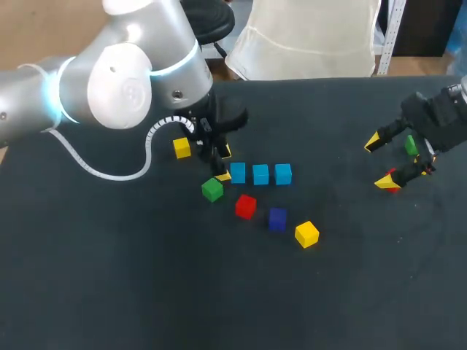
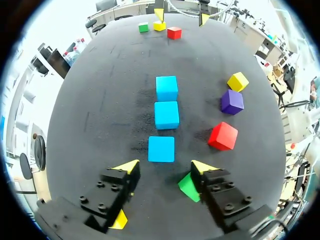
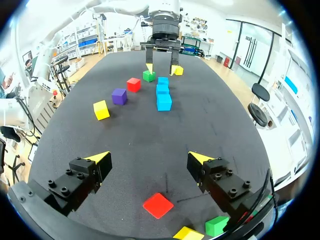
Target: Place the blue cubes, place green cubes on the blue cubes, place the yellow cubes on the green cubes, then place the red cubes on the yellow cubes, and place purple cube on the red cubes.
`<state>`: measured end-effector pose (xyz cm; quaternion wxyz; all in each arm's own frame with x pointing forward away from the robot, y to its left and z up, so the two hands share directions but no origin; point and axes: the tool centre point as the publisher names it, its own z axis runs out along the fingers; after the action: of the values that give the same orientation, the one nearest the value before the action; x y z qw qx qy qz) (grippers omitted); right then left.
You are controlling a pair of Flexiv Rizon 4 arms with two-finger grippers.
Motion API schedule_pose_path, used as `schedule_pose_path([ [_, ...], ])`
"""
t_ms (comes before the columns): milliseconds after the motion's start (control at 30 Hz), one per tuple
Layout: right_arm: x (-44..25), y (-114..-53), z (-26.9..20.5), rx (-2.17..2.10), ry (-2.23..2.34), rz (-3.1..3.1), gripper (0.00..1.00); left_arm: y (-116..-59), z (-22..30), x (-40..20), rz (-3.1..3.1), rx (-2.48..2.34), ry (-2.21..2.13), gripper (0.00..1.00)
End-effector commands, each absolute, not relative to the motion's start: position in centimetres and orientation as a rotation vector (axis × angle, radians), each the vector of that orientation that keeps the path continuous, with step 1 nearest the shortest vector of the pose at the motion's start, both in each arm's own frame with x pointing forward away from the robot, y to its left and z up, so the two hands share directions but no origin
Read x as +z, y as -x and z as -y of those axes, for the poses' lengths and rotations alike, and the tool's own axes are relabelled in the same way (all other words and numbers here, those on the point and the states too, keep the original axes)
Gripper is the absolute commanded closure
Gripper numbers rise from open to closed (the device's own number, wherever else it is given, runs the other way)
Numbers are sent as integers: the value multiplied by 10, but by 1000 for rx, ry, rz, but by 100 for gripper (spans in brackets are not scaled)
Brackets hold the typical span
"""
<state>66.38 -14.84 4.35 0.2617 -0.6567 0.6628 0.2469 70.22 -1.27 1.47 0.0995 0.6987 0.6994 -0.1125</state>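
In the head view my left pincer (image 1: 222, 164) hung open just left of centre, its yellow tips apart and gripping nothing, at the left end of a row of three blue cubes (image 1: 260, 174). The row ran across the middle of the bench (image 1: 146, 292), the cubes just beside one another with slim gaps. A green cube (image 1: 212, 189) sat just below the pincer. A red cube (image 1: 246, 206) and the purple cube (image 1: 277, 219) lay below the row, and a yellow cube (image 1: 307, 234) lay to their lower right. A second yellow cube (image 1: 182, 148) lay just left of the pincer.

From the left wrist, the nearest blue cube stood just ahead of the gap between the fingers, untouched. The green cube lay close against one finger, and the second yellow cube showed under the other.

My right pincer (image 1: 379, 162) was at the right edge of the head view, well apart from the row, also open and empty. From its wrist, a second red cube (image 3: 158, 205) lay flat on the bench beneath the gap. A second green cube (image 3: 216, 225) and a third yellow cube (image 3: 188, 233) lay near it, under one finger.
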Motion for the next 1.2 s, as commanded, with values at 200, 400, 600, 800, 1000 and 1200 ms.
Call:
schedule_pose_path([
  [200, 43, -664, 149, 670, 1777, -1791, 0, -702, 12, 15, -2067, -332, -2066, 100],
  [400, 43, -664, 149, 670, 1777, -1791, 0, -702, 12, 15, -2067, -332, -2066, 0],
  [600, 43, -664, 149, 670, 1777, -1791, 0, -702, 12, 16, -2090, -315, -2081, 0],
  [800, 43, -664, 149, 670, 1777, -1791, 0, -708, 23, 8, -2096, -277, -2183, 0],
  [1000, 43, -664, 149, 670, 1777, -1791, 0, -713, 37, -10, -2109, -324, -2221, 0],
  [1200, 43, -664, 149, 670, 1777, -1791, 0, -714, 36, -7, -2102, -328, -2206, 0],
])
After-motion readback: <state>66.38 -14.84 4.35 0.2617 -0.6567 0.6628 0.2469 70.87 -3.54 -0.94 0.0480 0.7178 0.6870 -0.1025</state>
